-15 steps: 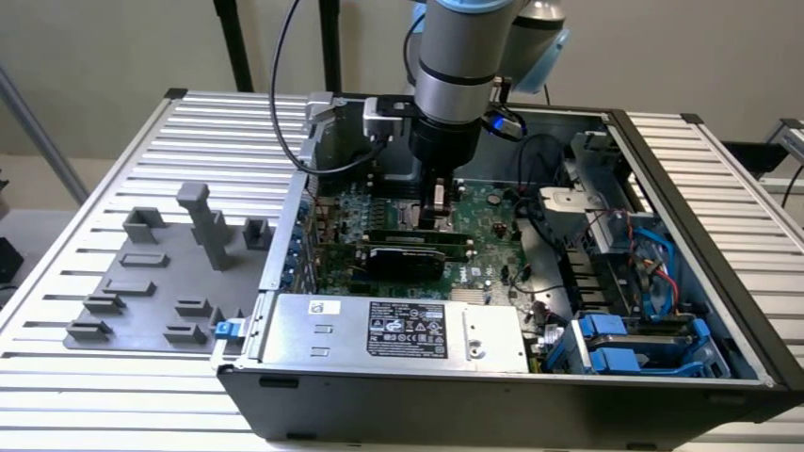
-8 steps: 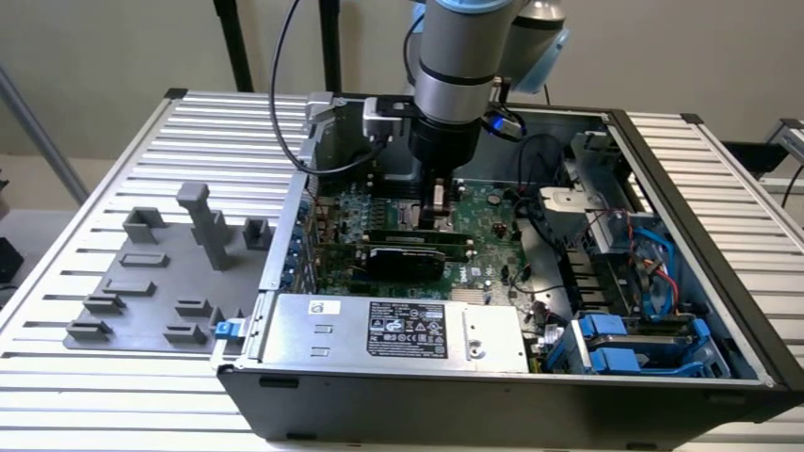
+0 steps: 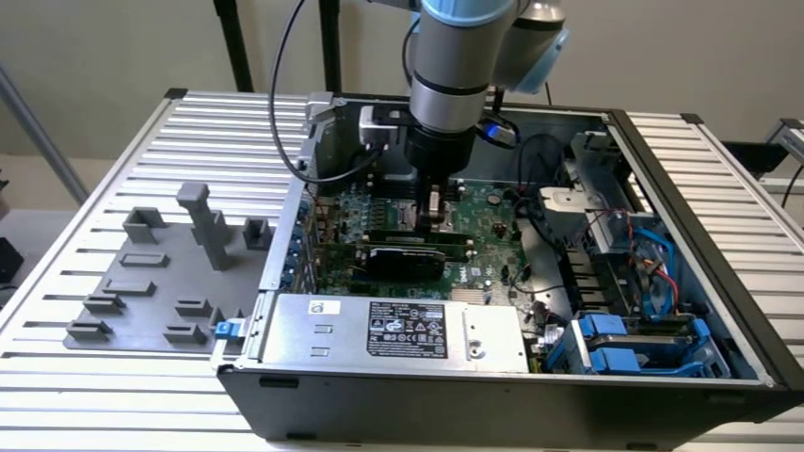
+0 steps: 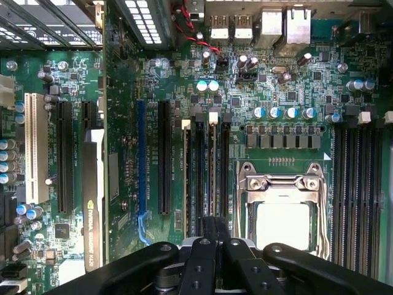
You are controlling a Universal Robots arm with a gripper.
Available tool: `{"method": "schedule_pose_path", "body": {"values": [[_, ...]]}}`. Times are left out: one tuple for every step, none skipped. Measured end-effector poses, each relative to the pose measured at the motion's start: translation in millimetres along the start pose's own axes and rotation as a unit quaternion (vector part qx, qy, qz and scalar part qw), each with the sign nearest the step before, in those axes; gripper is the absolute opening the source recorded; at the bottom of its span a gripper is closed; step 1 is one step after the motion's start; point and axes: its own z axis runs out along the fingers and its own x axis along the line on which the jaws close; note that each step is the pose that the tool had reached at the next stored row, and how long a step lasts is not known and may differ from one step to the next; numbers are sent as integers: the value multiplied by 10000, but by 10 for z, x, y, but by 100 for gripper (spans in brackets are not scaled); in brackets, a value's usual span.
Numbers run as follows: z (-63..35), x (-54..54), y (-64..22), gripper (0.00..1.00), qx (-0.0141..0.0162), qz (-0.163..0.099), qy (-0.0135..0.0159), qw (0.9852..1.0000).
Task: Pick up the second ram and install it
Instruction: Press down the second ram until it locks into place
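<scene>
My gripper [image 3: 434, 224] reaches down into the open computer case [image 3: 703, 282], over the green motherboard [image 3: 484, 212]. In the wrist view the gripper [image 4: 215, 226] is shut, its two black fingers pressed together over the bank of black memory slots [image 4: 199, 178] beside the CPU socket [image 4: 282, 212]. A thin strip that looks like the second ram [image 4: 212, 166] stands edge-on in the slot running straight under the fingertips, between white latches. The fingers do not pinch it, but I cannot tell whether they rest on its top edge.
A grey fixture plate [image 3: 164, 282] with upright blocks lies on the slatted table at the exterior view's left. Inside the case are a graphics card [image 3: 402, 256], a silver power supply [image 3: 402, 330], blue drive carriers [image 3: 628, 348] and loose cables [image 3: 540, 217].
</scene>
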Motion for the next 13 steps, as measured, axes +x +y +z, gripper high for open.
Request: {"method": "schedule_pose_path", "body": {"values": [[16,0,0,11,0,1,0,10000],[30,1,0,11,-1,1,4,10000],[43,2,1,11,-3,0,8,10000],[57,2,0,11,-3,0,6,10000],[71,2,1,11,-3,1,5,10000],[81,1,1,11,-2,1,4,10000],[84,1,1,11,-1,1,3,10000],[85,1,1,11,-1,1,1,10000],[75,1,1,11,-1,1,2,10000],[45,-2,1,11,3,1,-8,10000],[-1,-1,3,11,1,1,-5,10000],[-39,-1,4,11,0,1,-1,10000],[-62,0,5,11,0,1,-1,10000]]}}
